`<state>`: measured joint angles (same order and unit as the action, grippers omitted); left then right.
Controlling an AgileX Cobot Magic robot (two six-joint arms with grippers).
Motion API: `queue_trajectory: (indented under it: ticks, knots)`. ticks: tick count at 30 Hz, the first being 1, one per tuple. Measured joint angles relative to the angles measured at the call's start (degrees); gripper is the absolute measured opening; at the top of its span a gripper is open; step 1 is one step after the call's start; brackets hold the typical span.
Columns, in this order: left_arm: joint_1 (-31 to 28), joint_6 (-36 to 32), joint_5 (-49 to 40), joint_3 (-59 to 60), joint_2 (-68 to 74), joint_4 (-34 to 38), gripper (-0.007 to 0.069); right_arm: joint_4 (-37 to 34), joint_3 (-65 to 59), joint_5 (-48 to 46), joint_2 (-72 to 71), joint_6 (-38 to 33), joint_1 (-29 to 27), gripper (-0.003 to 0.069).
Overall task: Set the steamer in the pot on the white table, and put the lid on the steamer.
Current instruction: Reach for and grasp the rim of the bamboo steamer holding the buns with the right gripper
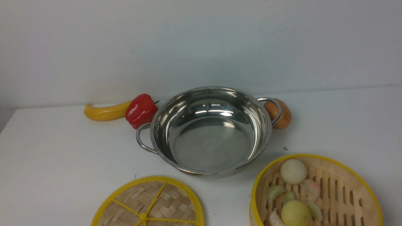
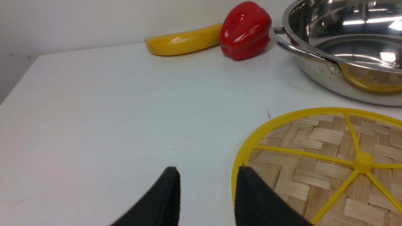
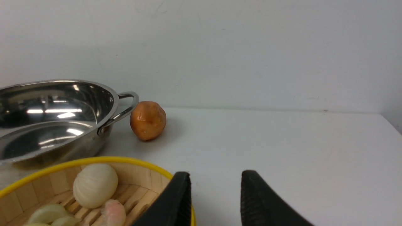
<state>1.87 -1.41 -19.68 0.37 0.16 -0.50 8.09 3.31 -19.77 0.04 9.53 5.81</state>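
Observation:
The shiny steel pot stands empty mid-table on the white table. The steamer, with pale buns inside, sits at the front right; it also shows in the right wrist view. The lid lies flat at the front left, also in the left wrist view. Neither gripper shows in the front view. My left gripper is open and empty, one finger over the lid's rim, one over bare table. My right gripper is open and empty, one finger over the steamer's rim, one outside it.
A yellow banana and a red pepper lie left of the pot near the back wall. A brown potato sits against the pot's right handle. The table's left edge shows in the left wrist view.

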Motion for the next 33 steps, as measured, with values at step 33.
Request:
queue_trajectory:
  ticks: [33]
  knots:
    - [0.00,0.00,0.00,0.00,0.00,0.00,0.0241,-15.03,36.48,-29.43,22.50,-0.04,0.00,0.0244]
